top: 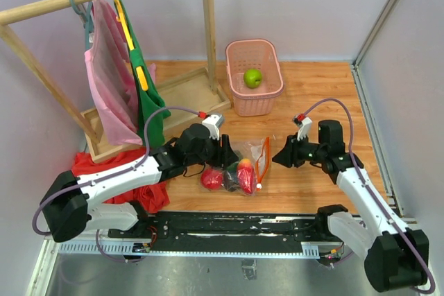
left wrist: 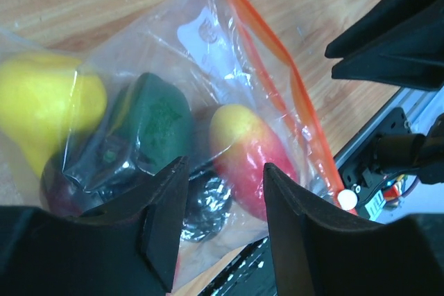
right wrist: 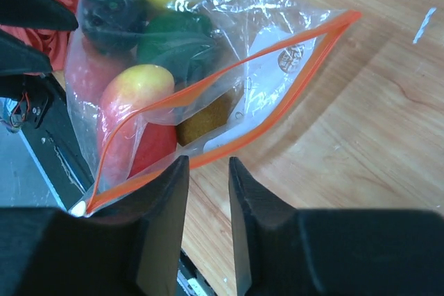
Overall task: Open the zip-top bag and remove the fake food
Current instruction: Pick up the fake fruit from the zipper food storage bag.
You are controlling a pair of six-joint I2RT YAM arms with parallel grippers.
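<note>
Wood surface point(top: 319, 102) holds the bag point(top: 251, 154) of food point(top: 244, 175) near the basket point(top: 258, 104); left tool point(left wrist: 222, 171) open over it, right tool point(right wrist: 208, 164) nearly shut, empty, at the zip point(left wrist: 295, 84), so we pinch one lip only.

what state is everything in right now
zip-top bag: lying down, mouth open
fake food: several pieces inside the bag
left end effector: jaws apart, above the bag
right end effector: jaws slightly apart, empty, near the bag's mouth
green apple: in the pink basket
garments: hanging on the wooden rack
</note>
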